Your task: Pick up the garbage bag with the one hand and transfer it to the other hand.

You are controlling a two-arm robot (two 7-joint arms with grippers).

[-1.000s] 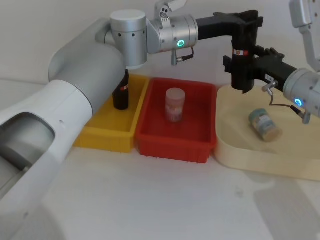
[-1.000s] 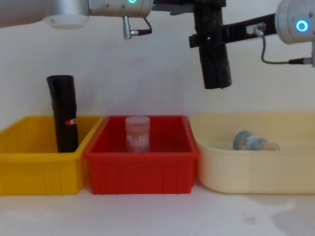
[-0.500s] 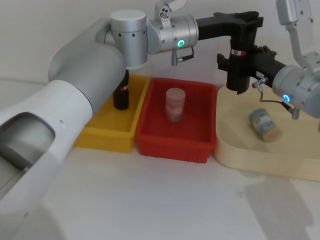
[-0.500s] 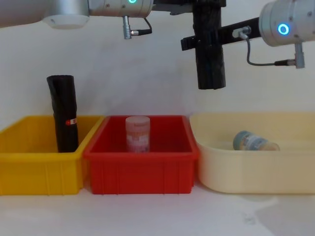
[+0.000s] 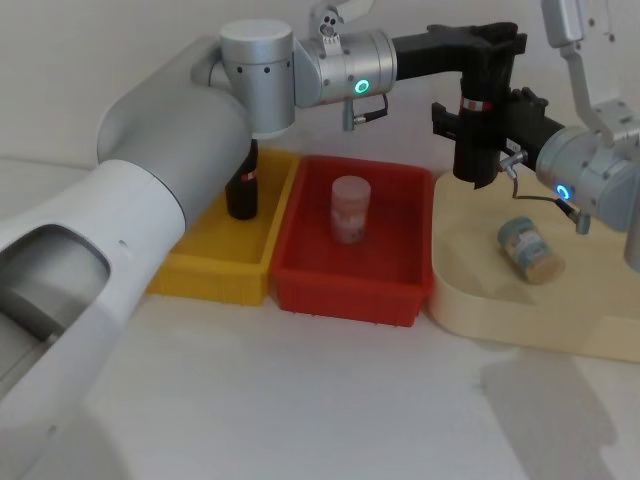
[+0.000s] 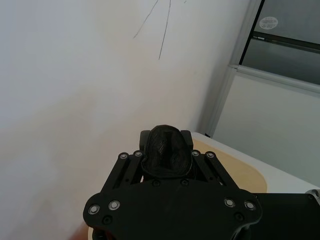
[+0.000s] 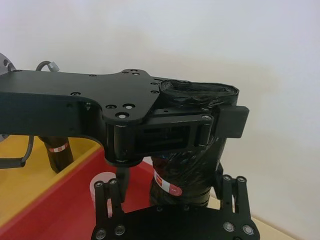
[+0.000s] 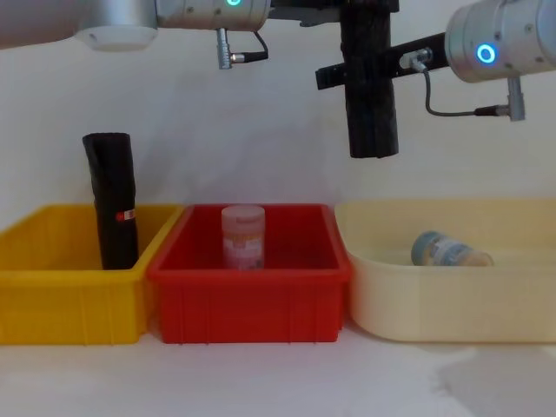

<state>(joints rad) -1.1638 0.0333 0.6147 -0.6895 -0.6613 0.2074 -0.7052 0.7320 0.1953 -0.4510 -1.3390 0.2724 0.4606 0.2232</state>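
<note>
The garbage bag (image 5: 475, 140), a thick black crinkly roll with a small red-and-white sticker, hangs upright in the air above the gap between the red bin and the cream tray. My left gripper (image 5: 488, 45), on the green-lit arm, is shut on its top end; the bag's top (image 6: 164, 155) sits between that gripper's fingers. My right gripper (image 5: 478, 112), on the blue-lit arm, straddles the bag's middle (image 7: 187, 165) from the right. It is open, with a gap showing beside one finger (image 7: 107, 200). From the chest, the bag (image 8: 372, 113) hangs well above the bins.
Below stand a yellow bin (image 8: 52, 300) holding a slimmer black roll (image 8: 113, 200), a red bin (image 8: 252, 304) with a pale pink jar (image 8: 243, 234), and a cream tray (image 8: 452, 304) with a jar (image 8: 447, 249) lying on its side. A white wall is behind.
The right arm has moved left and closer around the bag. The bag has swung from tilted to upright. The left arm has held still.
</note>
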